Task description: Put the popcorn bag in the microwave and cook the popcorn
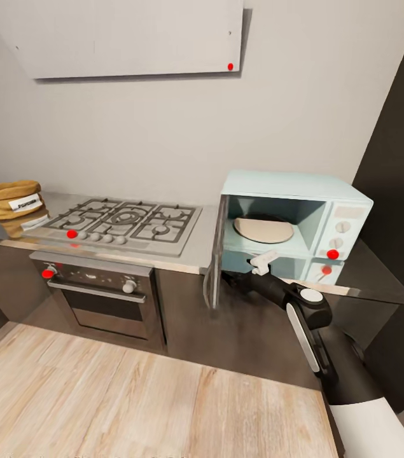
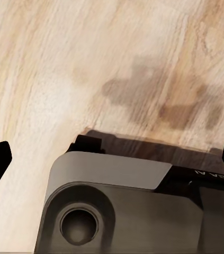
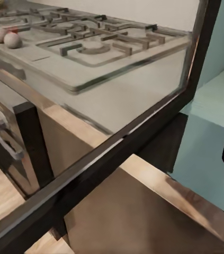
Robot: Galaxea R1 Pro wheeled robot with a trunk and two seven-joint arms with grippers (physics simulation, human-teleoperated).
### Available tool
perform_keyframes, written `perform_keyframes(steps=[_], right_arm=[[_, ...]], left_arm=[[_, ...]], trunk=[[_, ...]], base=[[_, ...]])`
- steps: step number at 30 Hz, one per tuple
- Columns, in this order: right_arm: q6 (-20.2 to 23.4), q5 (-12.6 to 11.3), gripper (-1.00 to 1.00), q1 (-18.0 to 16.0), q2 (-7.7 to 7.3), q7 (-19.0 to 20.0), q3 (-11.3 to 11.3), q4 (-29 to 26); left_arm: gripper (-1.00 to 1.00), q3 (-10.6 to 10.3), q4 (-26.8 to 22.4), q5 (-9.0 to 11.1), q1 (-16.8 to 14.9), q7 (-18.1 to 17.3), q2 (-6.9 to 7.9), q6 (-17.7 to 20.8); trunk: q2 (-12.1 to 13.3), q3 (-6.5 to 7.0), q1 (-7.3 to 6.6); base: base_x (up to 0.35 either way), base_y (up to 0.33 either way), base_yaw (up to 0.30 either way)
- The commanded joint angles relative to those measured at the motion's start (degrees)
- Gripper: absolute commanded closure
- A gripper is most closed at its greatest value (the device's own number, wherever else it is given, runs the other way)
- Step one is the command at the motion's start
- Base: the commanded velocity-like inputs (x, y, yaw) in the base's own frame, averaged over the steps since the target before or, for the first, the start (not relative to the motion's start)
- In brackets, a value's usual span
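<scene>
Right pincer (image 1: 262, 262) at open microwave (image 1: 294, 216) door, grip state unclear; popcorn bag (image 1: 12, 198) not yet fetched.

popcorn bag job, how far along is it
Done: the microwave door stands open, turntable bare. In hand: the right gripper sits just below the open cavity, holding nothing visible. Left: the popcorn bag sits on the countertop left of the hob; fetching, loading and heating all remain.
</scene>
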Motion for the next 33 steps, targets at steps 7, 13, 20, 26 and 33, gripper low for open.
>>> perform_keyframes(steps=[7, 13, 20, 26, 33], right_arm=[[0.33, -0.07, -1.00, -0.03, -0.03, 0.14, 0.03, -0.07], [0.32, -0.07, -1.00, -0.03, -0.05, 0.14, 0.03, -0.07], [0.32, -0.07, -1.00, -0.03, -0.08, 0.15, 0.03, -0.07], [0.31, -0.07, -1.00, -0.03, -0.07, 0.19, 0.03, -0.07], [0.31, -0.07, -1.00, -0.03, -0.08, 0.21, 0.03, -0.07]], left_arm=[[-1.00, 0.20, 0.05, 0.06, -0.04, -0.04, -0.02, -0.18], [-1.00, 0.20, 0.05, 0.07, -0.04, -0.04, -0.02, -0.17], [-1.00, 0.20, 0.05, 0.09, -0.04, -0.04, 0.00, -0.18], [-1.00, 0.26, 0.07, 0.10, -0.04, -0.04, 0.03, -0.18], [-1.00, 0.26, 0.05, 0.10, -0.04, -0.04, 0.00, -0.18]], trunk=[[-0.03, -0.11, 0.00], [-0.03, -0.11, 0.00], [-0.03, -0.14, 0.00], [-0.03, -0.14, 0.00], [-0.03, -0.14, 0.00]], base=[[0.000, 0.000, 0.024], [0.000, 0.000, 0.000], [0.000, 0.000, 0.035], [0.000, 0.000, 0.002], [0.000, -0.124, 0.000]])
